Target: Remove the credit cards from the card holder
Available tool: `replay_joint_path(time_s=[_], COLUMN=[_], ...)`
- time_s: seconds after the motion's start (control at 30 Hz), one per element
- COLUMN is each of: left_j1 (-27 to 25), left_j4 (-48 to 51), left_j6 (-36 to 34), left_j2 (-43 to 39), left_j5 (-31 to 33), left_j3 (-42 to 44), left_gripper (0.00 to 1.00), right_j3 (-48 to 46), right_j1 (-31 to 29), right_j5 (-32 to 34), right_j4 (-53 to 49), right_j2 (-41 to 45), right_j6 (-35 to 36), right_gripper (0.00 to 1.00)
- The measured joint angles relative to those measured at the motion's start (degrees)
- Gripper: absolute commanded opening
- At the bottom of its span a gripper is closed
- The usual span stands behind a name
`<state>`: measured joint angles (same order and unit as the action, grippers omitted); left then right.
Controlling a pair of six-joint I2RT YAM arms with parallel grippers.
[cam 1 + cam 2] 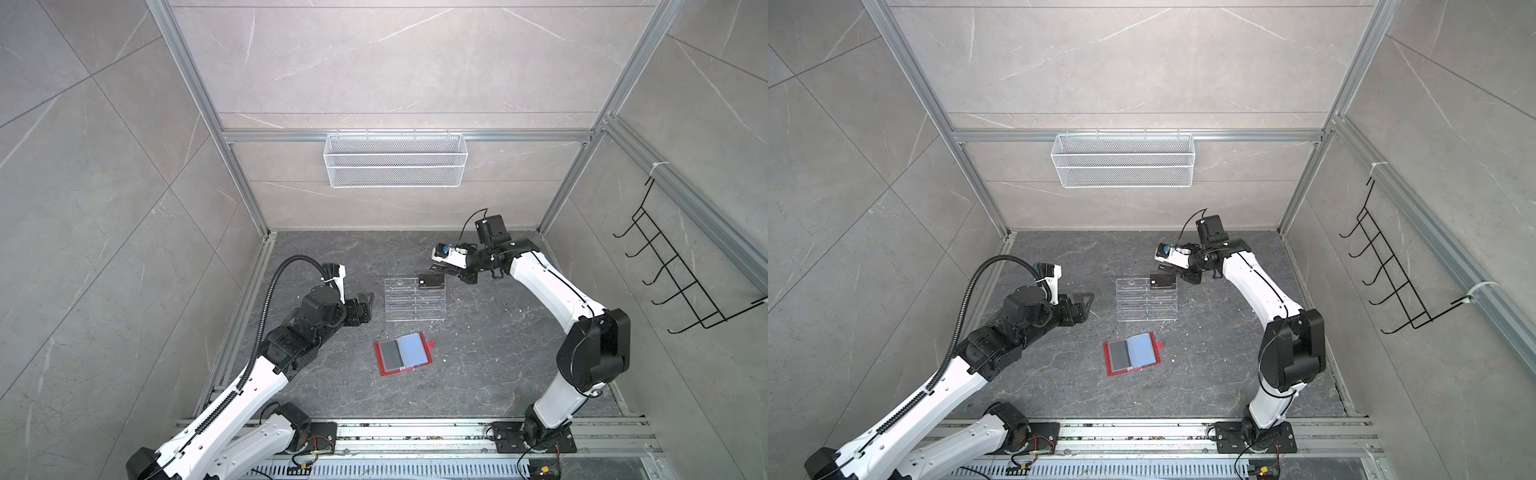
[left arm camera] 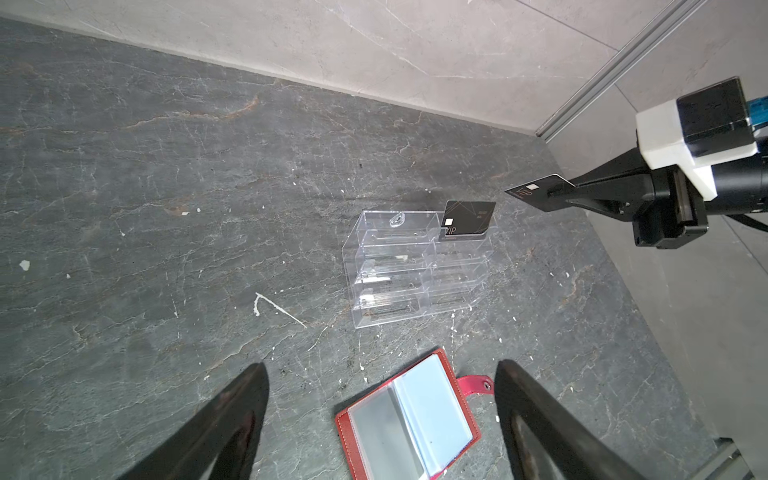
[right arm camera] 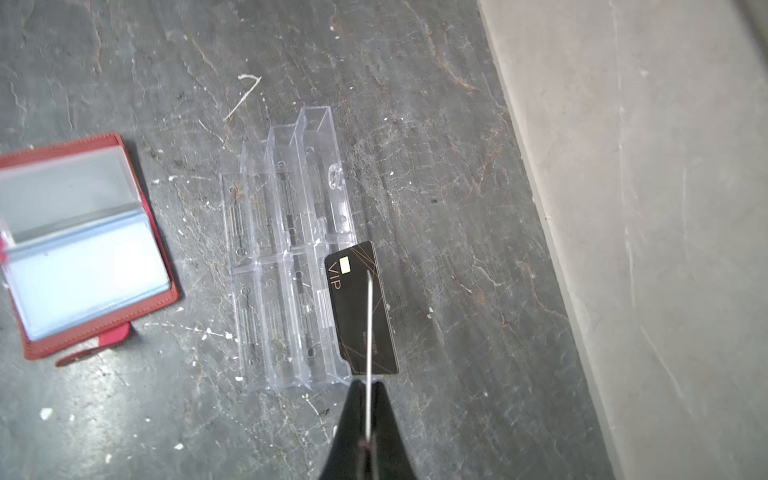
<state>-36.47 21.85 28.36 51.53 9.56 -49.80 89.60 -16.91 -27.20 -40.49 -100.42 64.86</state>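
Black and spread wide with nothing between its jaws, the left gripper hovers at the left, just short of the clear acrylic tiered rack and apart from everything the task concerns. Nearer the front, the flat red leather-look card holder lies open on the dark stone-look tabletop. Its spread covers run left to right, its spine runs near to far with a slight tilt, and its red snap strap points off to the right. The left page shows a plain grey, see-through sleeve with no card in sight. The bluish clear sleeves on the right page look empty, though any pages beneath are hidden. Farther back, a thin black plastic card with pale VIP lettering stands on its long edge in the rack's far right compartment, long axis left to right, face toward the front. At the right, the right gripper is clamped on one short end of a second black VIP card. That card juts out leftward in line with the fingers, near and seemingly above the standing card. I judge the task well past half: two cards are out, one of them yet to be set down, and no other shows in the open card holder.
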Motion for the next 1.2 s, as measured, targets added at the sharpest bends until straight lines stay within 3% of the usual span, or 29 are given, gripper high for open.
replay_joint_path(time_s=[0.27,0.77,0.9,1.07,1.2], left_j1=[0.0,0.0,0.0,0.0,0.0], left_j4=[0.0,-0.4,-0.4,-0.3,-0.2], left_j6=[-0.1,-0.1,-0.1,-0.1,-0.1], left_j2=[2.5,3.4,3.4,3.4,3.4], left_j5=[0.4,2.2,2.5,3.8,4.0], left_j3=[0.0,0.2,0.2,0.5,0.8], left_gripper=[0.87,0.87,0.87,0.87,0.87], right_j3=[4.4,9.0,9.4,9.4,9.7], right_j1=[-2.6,-2.8,-2.9,-3.2,-3.5], right_j5=[0.2,2.6,2.7,3.3,3.9], right_j4=[-2.8,-4.8,-5.4,-6.1,-6.5], right_j2=[-7.3,-14.1,-14.5,-15.0,-16.1], right_j6=[8.3,10.0,9.9,9.9,9.5], right_gripper=[0.00,0.00,0.09,0.12,0.22])
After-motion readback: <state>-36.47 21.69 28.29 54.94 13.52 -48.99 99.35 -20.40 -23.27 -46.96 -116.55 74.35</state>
